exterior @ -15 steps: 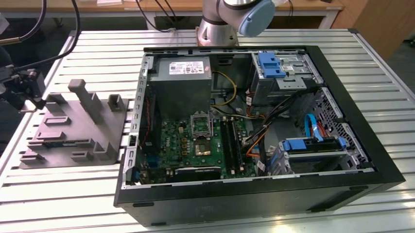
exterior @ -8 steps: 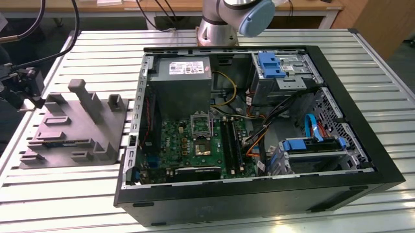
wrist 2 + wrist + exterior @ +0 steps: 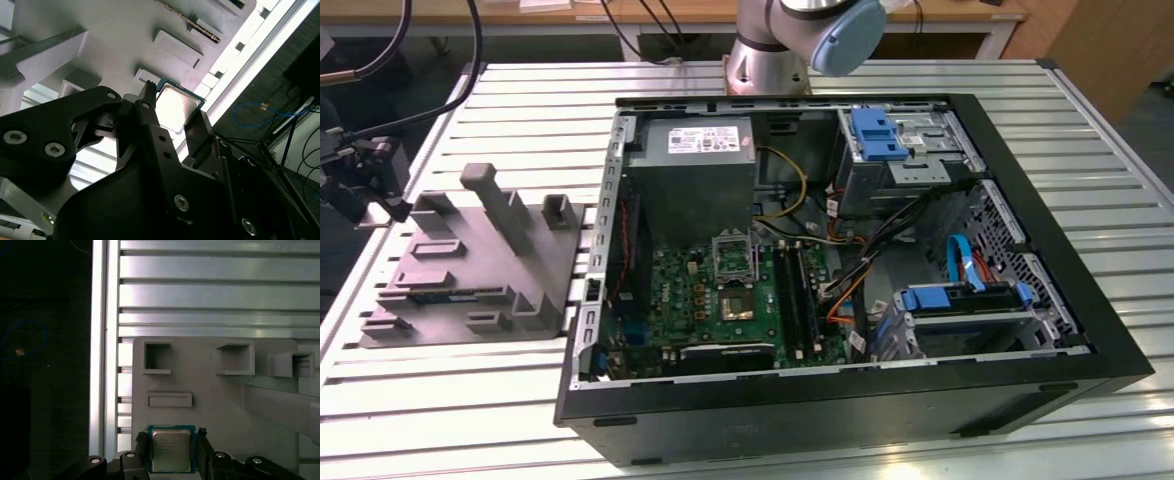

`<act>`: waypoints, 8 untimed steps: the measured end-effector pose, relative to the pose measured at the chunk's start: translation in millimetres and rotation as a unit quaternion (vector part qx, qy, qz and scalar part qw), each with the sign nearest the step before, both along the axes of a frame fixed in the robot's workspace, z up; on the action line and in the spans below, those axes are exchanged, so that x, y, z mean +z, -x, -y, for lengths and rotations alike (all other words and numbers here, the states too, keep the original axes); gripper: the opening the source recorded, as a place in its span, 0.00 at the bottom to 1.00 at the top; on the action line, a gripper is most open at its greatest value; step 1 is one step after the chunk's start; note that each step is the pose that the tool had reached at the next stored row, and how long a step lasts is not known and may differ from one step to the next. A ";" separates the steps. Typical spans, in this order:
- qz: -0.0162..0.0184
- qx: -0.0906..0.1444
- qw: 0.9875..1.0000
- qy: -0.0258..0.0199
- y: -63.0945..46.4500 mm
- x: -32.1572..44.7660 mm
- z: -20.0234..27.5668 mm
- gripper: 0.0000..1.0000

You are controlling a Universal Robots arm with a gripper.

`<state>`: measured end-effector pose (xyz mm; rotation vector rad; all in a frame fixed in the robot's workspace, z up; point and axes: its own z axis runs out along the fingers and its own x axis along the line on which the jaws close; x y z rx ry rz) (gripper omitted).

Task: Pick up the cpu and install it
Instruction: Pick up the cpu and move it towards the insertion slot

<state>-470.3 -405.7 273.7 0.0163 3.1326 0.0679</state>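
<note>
— In the air beside the grey fixture [image 3: 225, 405], close to the side that faces the slatted table's [image 3: 210, 295] edge rail, is where your cpu [image 3: 171, 452] is held: flat, silvery top up, a green border showing round it.

— And my gripper?

— Your gripper [image 3: 172, 440] stands astride the chip in both wrist views, its black metal close against two opposite sides. It is pinching the cpu, not merely standing round it.

— What is on that block?

— A shallow oblong recess [image 3: 170, 400] lies just beside the cpu, and two square pockets [image 3: 157, 358] lie beyond that. In the second wrist view you see the cpu [image 3: 172, 105] framed by the gripper [image 3: 174, 111], with the pale fixture [image 3: 125, 30] behind it.

— Where is the machine?

— In the exterior view the fixture [image 3: 480, 260] sits on the slatted table [image 3: 454, 420], just beside the open computer case [image 3: 854, 410], on the exterior view's left. The case lies on its side with the green motherboard [image 3: 720, 300] facing up. A grey box [image 3: 694, 180] with a white label sits next to the board, and a blue drive bracket [image 3: 878, 135] is in the far corner. Your arm's base [image 3: 781, 45] stands on the table behind the case.
</note>
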 end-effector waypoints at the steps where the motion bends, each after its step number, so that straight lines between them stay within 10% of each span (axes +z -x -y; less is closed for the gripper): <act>1: 0.000 0.000 1.000 0.000 0.0 0.0 0.0 0.47; 8: 0.000 0.000 1.000 0.000 0.0 0.1 0.0 0.47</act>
